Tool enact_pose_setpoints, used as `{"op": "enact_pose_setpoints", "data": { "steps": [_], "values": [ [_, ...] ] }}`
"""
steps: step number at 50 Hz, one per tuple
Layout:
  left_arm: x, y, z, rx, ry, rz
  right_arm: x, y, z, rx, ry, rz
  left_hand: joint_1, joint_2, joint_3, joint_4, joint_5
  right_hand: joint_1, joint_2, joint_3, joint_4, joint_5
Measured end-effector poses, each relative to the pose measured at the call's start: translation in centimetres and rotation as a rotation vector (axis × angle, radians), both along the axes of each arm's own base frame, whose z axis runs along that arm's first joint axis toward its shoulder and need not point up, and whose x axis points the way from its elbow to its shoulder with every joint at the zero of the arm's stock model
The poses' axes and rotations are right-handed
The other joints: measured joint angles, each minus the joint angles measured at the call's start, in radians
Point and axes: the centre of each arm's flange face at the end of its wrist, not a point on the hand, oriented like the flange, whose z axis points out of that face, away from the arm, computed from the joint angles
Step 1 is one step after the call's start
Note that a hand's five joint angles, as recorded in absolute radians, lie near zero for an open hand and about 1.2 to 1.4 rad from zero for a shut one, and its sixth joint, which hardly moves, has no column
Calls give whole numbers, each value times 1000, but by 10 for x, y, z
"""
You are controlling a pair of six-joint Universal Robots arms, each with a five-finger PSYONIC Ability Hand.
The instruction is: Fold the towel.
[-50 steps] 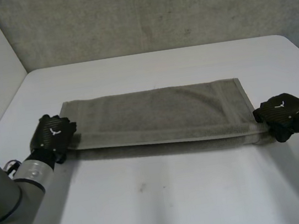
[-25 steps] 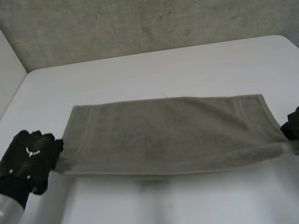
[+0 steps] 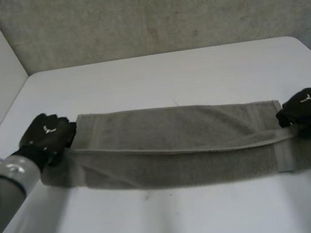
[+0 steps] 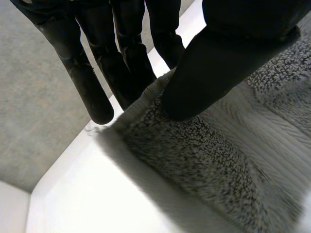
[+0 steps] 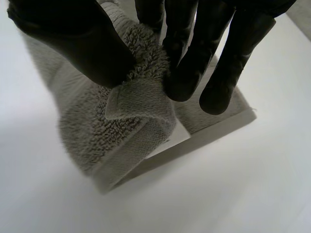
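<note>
The towel (image 3: pixel 182 144) stretches across the table (image 3: pixel 175 218) between the two hands, its end corners pinched by the left hand (image 3: pixel 47 136) and right hand (image 3: pixel 308 109).

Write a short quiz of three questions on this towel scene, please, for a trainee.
1. True or false: the left hand pinches the towel between its thumb and its fingers.
2. Where on the towel is the right hand? A: at the middle. B: at a corner of one end. C: apart from the towel.
3. Short answer: what surface lies under the towel?
Key: 1 true; 2 B; 3 the white table.
</note>
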Motion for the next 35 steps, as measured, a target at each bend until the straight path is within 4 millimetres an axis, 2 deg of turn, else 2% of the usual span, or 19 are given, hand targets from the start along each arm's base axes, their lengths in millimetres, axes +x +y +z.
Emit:
{"op": "enact_pose_setpoints", "data": {
  "steps": [2, 14, 21, 27, 29, 31, 32, 33, 34, 35],
  "values": [
    [-6, -9, -4, 4, 4, -11, 3, -7, -3, -13, 0, -9, 0, 0, 0, 0, 0, 0, 0, 0, 0, 0],
    [-34, -96, -27, -36, 55, 39, 32, -66, -39, -134, 39, -89, 0, 0, 0, 0, 0, 0, 0, 0, 0, 0],
    [-47, -125, -38, -79, 64, 36, 41, -89, -56, -164, 54, -133, 0, 0, 0, 0, 0, 0, 0, 0, 0, 0],
    [-52, -142, -42, -112, 68, 40, 45, -104, -59, -198, 40, -160, 0, 0, 0, 0, 0, -5, -5, -11, -6, -12],
    [-53, -146, -44, -120, 69, 45, 47, -109, -59, -216, 32, -169, -26, -44, -44, -31, -17, -59, -66, -96, -84, -108],
    [-54, -150, -47, -124, 68, 51, 48, -114, -59, -240, 22, -184, -309, -351, -320, -325, -293, -415, -436, -455, -422, -453],
    [-54, -151, -48, -124, 68, 52, 49, -116, -59, -247, 19, -188, -410, -454, -423, -429, -400, -499, -521, -538, -524, -559],
    [-56, -151, -50, -123, 67, 53, 50, -119, -58, -265, 12, -201, -605, -656, -646, -655, -640, -736, -764, -755, -740, -791],
    [-56, -151, -50, -123, 67, 53, 50, -120, -57, -274, 9, -206, -680, -733, -720, -731, -723, -831, -862, -851, -834, -892],
    [-58, -150, -51, -123, 66, 53, 51, -123, -55, -292, 1, -220, -887, -925, -919, -924, -893, -979, -1007, -1016, -998, -1045]
  ]
}}
